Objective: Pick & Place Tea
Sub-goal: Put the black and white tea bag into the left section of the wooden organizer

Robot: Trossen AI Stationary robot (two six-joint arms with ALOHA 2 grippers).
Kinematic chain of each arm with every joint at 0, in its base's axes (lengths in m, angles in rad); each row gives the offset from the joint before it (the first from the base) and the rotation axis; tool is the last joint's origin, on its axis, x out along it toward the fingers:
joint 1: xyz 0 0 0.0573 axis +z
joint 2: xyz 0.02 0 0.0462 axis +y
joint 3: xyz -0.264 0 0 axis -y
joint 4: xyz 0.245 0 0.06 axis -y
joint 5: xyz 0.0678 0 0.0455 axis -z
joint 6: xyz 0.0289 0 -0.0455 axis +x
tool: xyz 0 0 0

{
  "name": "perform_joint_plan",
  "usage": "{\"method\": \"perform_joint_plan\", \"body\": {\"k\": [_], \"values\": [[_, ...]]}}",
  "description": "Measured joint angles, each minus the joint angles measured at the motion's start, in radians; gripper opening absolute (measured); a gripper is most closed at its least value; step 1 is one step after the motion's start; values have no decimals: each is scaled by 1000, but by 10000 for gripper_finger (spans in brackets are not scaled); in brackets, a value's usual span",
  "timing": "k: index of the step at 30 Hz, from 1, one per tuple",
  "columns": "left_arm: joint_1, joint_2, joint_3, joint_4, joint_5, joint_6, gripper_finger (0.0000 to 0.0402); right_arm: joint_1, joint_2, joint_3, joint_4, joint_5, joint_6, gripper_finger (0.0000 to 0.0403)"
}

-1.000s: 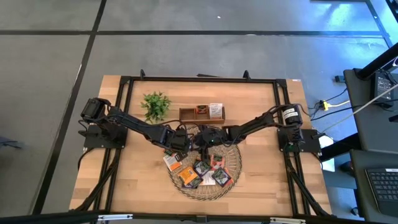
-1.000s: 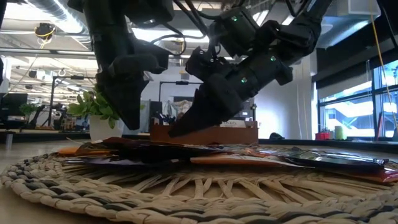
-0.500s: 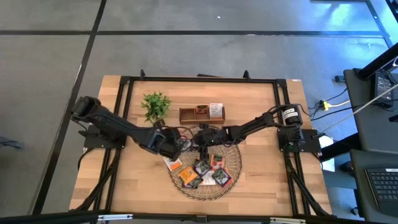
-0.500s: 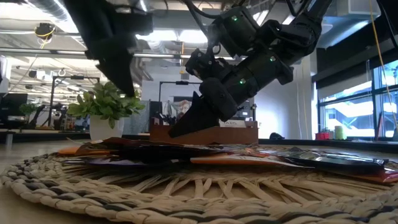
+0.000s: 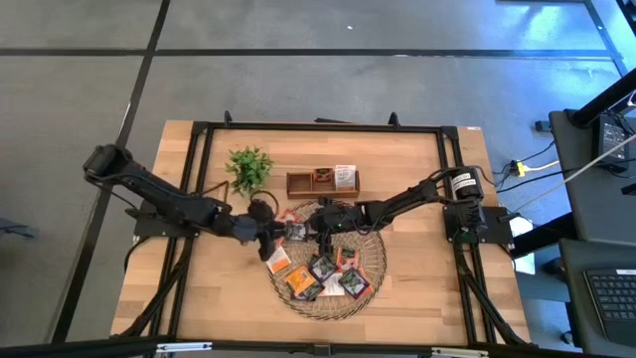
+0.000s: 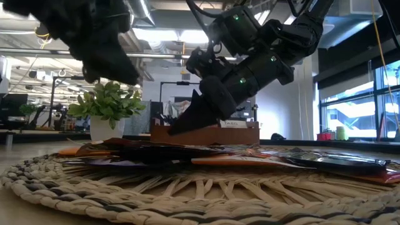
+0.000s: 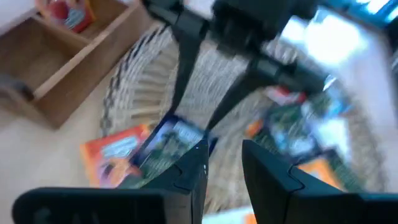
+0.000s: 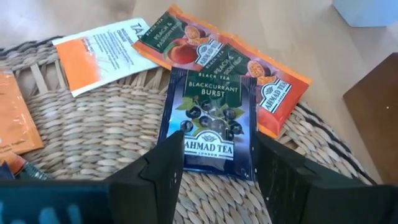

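The wooden table [image 5: 219, 288] stands on a grey floor [image 5: 298, 80] crossed by dark lines, with a desk holding a keyboard [image 5: 608, 296] off to one side. Across the table, the room shows an open ceiling with pipes and bright strip lights [image 6: 156, 34], and large windows [image 6: 350, 115] let in daylight.
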Motion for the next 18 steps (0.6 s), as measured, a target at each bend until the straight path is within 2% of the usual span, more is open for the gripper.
{"method": "perform_joint_plan", "body": {"k": [2,5,10,18], "values": [[8,-8,-57,112,-19,-53,94,0,0,0,2,0,0,186],[23,-4,-106,172,-70,-151,91,0,0,0,0,0,0,186],[42,23,-122,161,-119,-284,93,2,0,0,-22,1,-4,186],[47,30,-121,169,-113,-307,93,2,0,0,-28,1,-2,186]]}}
